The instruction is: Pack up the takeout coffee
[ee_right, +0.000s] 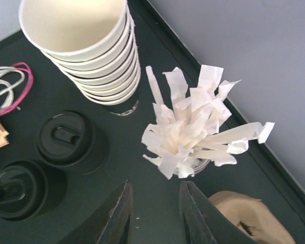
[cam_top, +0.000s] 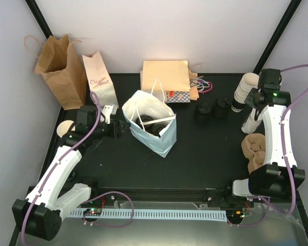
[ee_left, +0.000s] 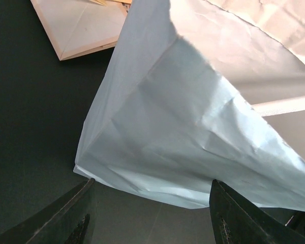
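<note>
White right arm [cam_top: 274, 133] stands upright, gripper [ee_right: 156, 195] near straws [ee_right: 190, 127].

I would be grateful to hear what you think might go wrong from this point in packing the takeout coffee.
1. The right gripper, jaws narrowly apart and empty, hovers just short of the bundle of paper-wrapped sticks. Beside them stands the tall stack of cups. A slightly off approach could topple either.
2. The open left gripper sits right at the base of the light blue bag. A push there might tip or slide it and spill the dark items inside.
</note>
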